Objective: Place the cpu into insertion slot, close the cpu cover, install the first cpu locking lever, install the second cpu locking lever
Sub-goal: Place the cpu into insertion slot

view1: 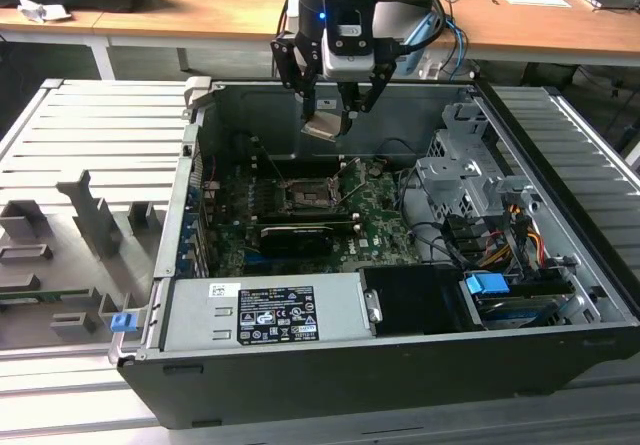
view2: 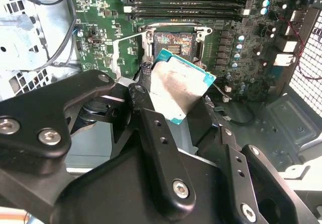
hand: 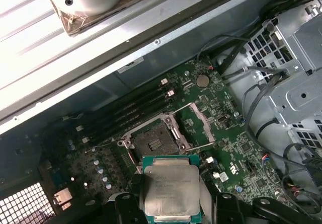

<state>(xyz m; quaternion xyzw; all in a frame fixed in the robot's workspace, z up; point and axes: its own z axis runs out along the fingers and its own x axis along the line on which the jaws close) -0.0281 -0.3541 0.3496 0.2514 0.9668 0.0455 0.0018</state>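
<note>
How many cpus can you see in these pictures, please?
1: the cpu is held in the gripper above the motherboard, close to the empty insertion slot. More could be hidden elsewhere in the case.

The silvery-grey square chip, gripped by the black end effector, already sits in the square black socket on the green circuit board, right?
No. The silvery-grey square chip, gripped by the black end effector, hangs above the square black socket on the green circuit board, not in it; the first wrist view shows the socket empty.
</note>
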